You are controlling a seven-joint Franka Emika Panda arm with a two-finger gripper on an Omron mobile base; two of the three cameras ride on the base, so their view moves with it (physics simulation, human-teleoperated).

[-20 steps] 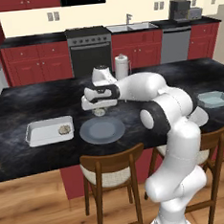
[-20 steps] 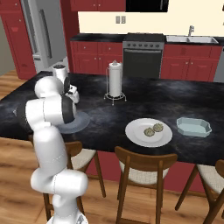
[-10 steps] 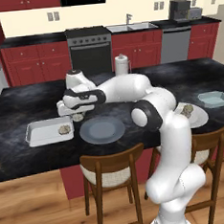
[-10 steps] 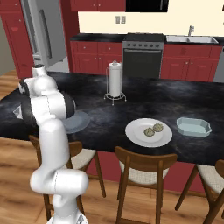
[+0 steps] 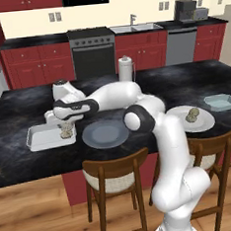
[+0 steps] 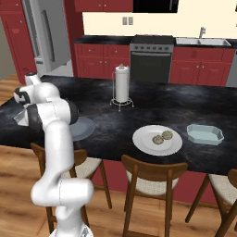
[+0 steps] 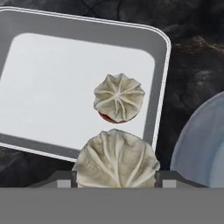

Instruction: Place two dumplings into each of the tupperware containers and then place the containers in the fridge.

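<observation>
— Hanging over the desk (image 5: 22, 155), where does the robot's load sit against the white tub (image 7: 52, 83)?
— Its carried dumpling (image 7: 116, 159) hovers above the tub's near rim, beside the corner next to the grey plate (image 7: 201, 144). 1 dumpling (image 7: 119, 98) already lies inside, just ahead; the tub's long axis runs away to the hand view's left.
— And the end effector (image 7: 117, 178)?
— Part-open, its jaws flank the carried dumpling on both sides, apparently gripping it. A short reach inward looks needed before release.
</observation>
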